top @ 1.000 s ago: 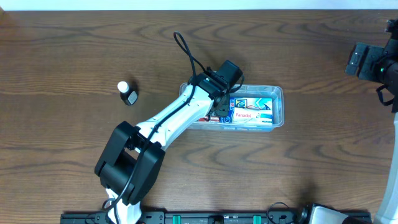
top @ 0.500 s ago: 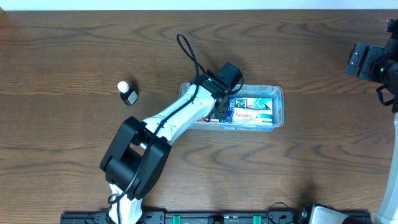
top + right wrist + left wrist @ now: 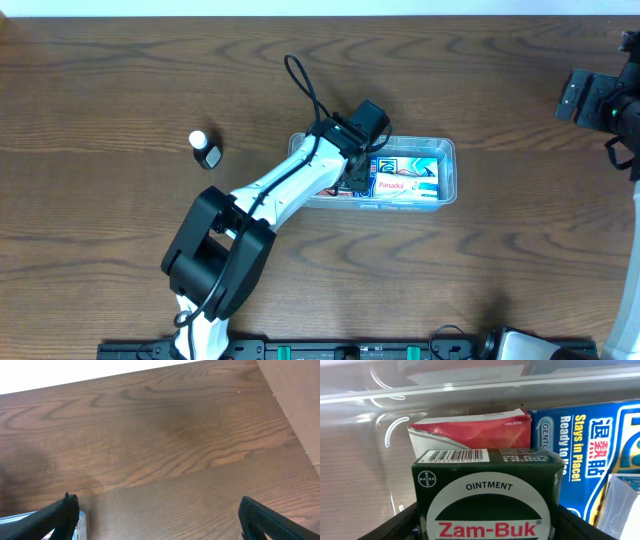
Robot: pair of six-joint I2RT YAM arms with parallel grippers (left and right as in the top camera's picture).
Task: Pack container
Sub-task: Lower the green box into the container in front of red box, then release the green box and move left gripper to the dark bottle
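Note:
The container point(image 3: 449, 172) is a clear plastic tub at the table's centre. My left gripper point(image 3: 355, 178) reaches into its left end and is open around a dark green Zam-Buk ointment box point(image 3: 487, 495), with a finger on each side of it. In the left wrist view a red box point(image 3: 470, 432) lies just beyond it against the container's wall point(image 3: 395, 390), and a blue box point(image 3: 590, 460) lies to its right. A white Panadol box point(image 3: 405, 180) lies in the tub. My right gripper point(image 3: 157, 515) is open and empty at the far right point(image 3: 600, 100), apart from the tub.
A small dark bottle with a white cap point(image 3: 205, 150) stands on the wood table left of the tub. A corner of the tub point(image 3: 80, 522) shows at the right wrist view's lower left. A black rail point(image 3: 350, 350) runs along the front edge.
The left arm's elbow has shifted slightly up and right; its gripper stays in the tub's left end with the box. The right arm has not moved.

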